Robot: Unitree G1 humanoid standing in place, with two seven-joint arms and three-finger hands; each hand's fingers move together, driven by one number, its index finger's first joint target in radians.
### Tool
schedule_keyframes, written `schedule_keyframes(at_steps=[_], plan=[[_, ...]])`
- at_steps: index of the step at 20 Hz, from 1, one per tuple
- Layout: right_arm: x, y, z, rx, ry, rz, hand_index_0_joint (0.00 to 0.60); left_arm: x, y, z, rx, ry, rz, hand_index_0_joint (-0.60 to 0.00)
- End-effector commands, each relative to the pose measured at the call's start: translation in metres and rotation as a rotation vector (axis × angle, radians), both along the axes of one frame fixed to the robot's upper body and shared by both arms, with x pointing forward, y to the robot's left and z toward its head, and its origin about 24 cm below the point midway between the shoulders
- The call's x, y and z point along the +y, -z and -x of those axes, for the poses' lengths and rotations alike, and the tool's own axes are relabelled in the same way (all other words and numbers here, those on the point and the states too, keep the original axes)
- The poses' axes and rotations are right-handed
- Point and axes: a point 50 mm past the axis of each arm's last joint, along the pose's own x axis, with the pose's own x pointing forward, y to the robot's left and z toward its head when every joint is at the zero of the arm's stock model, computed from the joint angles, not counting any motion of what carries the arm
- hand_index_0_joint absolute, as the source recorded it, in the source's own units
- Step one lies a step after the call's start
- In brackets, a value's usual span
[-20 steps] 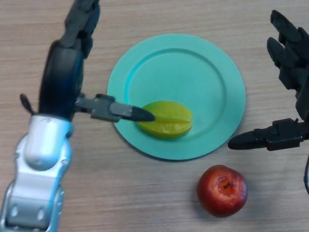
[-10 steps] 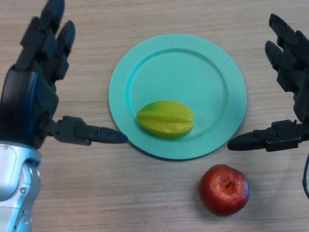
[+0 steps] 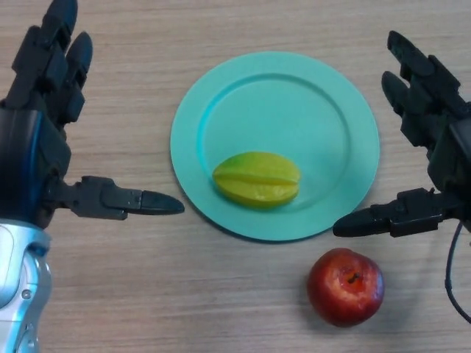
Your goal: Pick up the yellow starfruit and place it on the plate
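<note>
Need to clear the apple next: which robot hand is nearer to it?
Right. The right robot hand has its thumb raised a little behind the red apple; the left robot hand sits far across, beyond the plate.

The starfruit point(image 3: 256, 179) lies on the plate point(image 3: 294, 88), with the apple point(image 3: 345, 286) near the plate's right front rim.

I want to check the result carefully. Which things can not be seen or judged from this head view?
- Underside of the starfruit: hidden by the fruit itself where it lies on the teal plate.
- Far side of the red apple: turned away from the camera.
- Left hand and right hand: wrists cut off by the picture's side edges.
</note>
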Motion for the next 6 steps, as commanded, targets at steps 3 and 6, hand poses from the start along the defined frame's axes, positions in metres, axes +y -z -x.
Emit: schedule_keyframes(at_steps=[3, 6], plan=[[-0.0040, -0.0352, 0.0144, -0.211, -0.016, -0.020, 0.000, 0.0066, -0.0340, 0.0159, -0.218, -0.055, -0.029, 0.000], [-0.0044, -0.0344, 0.0142, -0.217, -0.020, -0.027, 0.000, 0.0058, -0.0342, 0.0160, -0.225, -0.063, -0.037, 0.000]])
